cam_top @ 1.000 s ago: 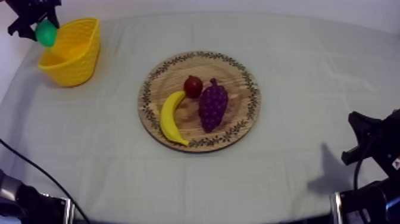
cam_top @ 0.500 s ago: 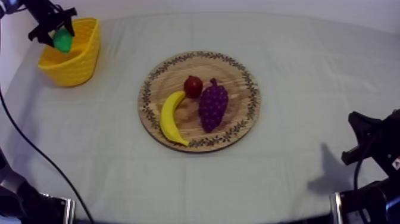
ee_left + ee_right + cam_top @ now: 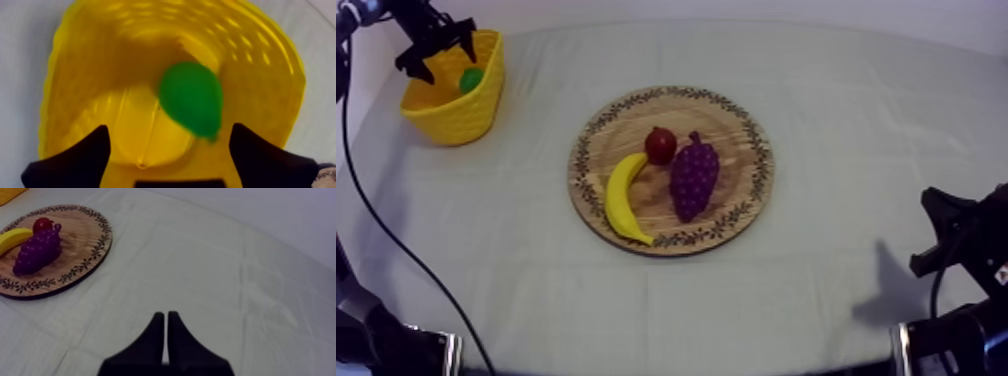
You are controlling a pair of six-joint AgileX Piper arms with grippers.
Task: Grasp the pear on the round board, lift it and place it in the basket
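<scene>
My left gripper (image 3: 169,131) has its fingers (image 3: 85,157) wide apart and empty. Between and just beyond them the pear (image 3: 192,97) lies inside the yellow basket (image 3: 85,70), perhaps not yet settled on its floor. Release looks done; the next move calls for lifting straight clear of the rim. My right gripper (image 3: 166,315), fingers pressed together, sits well short of the wooden board (image 3: 75,250).

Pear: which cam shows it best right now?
Left wrist view: the pear shows large and whole inside the yellow basket, clear of the open left gripper. Top view gives the pear as a small green patch in the basket. Right wrist view faces the wooden board.
</scene>
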